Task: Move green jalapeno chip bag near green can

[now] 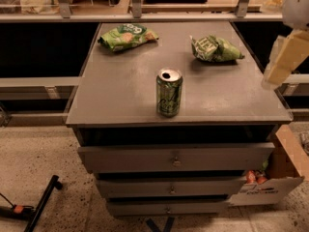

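The green jalapeno chip bag, dark olive with a pale square label panel, lies wrinkled at the back right of the grey cabinet top. The green can stands upright near the front middle, its silver top opened. My gripper shows as a pale yellowish shape at the right edge of the view. It is in the air beside the cabinet's right side, to the right of the bag and apart from it, holding nothing that I can see.
A brighter lime-green chip bag lies at the back left of the top. The cabinet has three drawers below. A cardboard box sits on the floor at the right. A black tool lies on the floor at the left.
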You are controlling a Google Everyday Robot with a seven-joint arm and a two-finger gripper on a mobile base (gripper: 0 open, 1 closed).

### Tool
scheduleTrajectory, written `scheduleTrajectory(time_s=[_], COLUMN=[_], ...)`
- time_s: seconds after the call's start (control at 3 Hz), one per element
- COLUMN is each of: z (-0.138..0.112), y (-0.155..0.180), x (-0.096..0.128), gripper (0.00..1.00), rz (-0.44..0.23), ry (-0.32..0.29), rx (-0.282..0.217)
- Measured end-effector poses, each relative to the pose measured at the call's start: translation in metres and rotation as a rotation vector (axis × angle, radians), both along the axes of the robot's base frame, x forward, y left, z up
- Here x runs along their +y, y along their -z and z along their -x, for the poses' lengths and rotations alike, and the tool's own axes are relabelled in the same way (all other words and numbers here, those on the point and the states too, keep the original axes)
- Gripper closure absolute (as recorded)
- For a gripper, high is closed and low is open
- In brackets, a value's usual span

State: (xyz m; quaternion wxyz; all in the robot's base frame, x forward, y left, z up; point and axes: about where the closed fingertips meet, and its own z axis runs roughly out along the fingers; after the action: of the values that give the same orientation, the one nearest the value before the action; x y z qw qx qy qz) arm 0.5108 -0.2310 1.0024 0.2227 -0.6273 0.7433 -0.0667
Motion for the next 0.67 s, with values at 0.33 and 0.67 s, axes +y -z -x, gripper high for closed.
scheduleTrajectory(time_s=[0.33, 0.67], z=[-0.068, -0.132], y=[-0.001, 0.018], x=[-0.007, -0.009], gripper=[0.00, 0.00], rz=[-0.011, -0.046], ry=[-0.085, -0.164], rx=[-0.075, -0.117])
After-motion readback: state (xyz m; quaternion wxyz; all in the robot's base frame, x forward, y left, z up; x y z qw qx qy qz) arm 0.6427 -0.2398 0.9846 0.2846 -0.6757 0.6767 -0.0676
